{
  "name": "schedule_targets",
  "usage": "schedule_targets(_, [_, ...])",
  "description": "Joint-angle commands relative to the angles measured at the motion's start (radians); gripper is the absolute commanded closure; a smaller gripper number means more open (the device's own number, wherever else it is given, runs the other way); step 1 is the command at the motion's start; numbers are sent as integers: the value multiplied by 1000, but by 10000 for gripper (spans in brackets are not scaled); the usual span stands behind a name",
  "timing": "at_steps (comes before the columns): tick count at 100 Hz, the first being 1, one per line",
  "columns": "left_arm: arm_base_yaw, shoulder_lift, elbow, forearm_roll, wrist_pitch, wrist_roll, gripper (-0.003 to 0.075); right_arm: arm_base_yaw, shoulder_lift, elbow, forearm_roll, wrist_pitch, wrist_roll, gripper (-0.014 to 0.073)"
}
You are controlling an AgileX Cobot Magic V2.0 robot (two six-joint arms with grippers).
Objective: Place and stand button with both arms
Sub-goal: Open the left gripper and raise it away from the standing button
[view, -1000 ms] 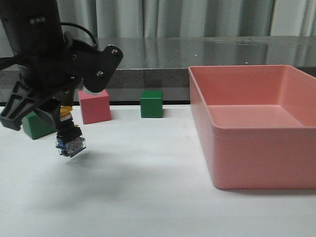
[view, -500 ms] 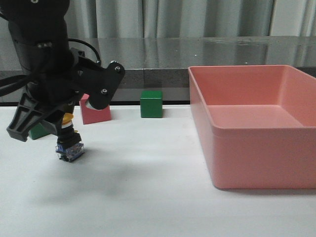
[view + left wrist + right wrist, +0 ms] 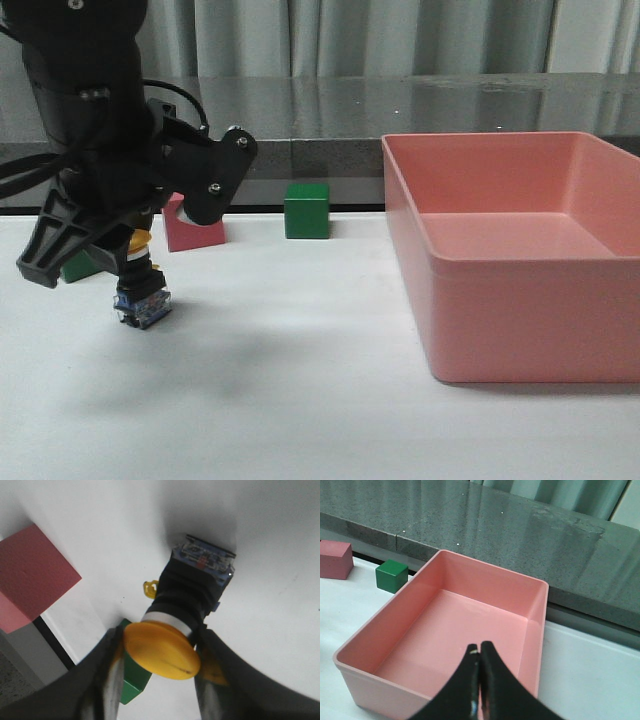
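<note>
Left end effector (image 3: 135,262) points down — pinching button (image 3: 141,290); right end effector (image 3: 479,680) pressed together.

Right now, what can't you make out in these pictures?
- Button base touching the table: front view, too small to tell.
- Left green cube: front view, mostly behind the left claw.
- Pink cube: partly behind that arm.
- Right claw: absent from front view.

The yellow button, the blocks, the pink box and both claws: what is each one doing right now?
button: gripped, base at the table
left gripper: shut on the button's cap
right gripper: shut, holding nothing, in front of the bin
pink bin: empty
pink cube: on table, untouched
green cube: on table, untouched
</note>
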Motion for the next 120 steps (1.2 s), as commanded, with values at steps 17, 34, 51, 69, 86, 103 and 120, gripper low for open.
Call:
schedule_targets(17, [-12, -33, -24, -7, -1, -14, 720, -5, 4, -24, 12, -77, 0, 655])
schedule_targets(34, [-12, -33, -24, -9, -3, -15, 540, -5, 4, -24, 12, -77, 0, 655])
schedule_targets(51, [-12, -33, -24, -6, -11, -61, 267, -5, 4, -24, 12, -77, 0, 655])
schedule_targets(69, [-12, -35, -24, 0, 16, -64, 195, -5, 3, -24, 12, -77, 0, 655])
schedule_targets(86, [-12, -60, -25, 4, 39, -68, 195, -5, 2, -24, 12, -76, 0, 655])
schedule_targets(103, [-3, -113, -25, 18, 119, -71, 195, -5, 2, -24, 12, -76, 0, 655])
schedule_targets(120, [38, -198, -26, 120, 199, -255, 232, -5, 2, -24, 12, -76, 0, 655])
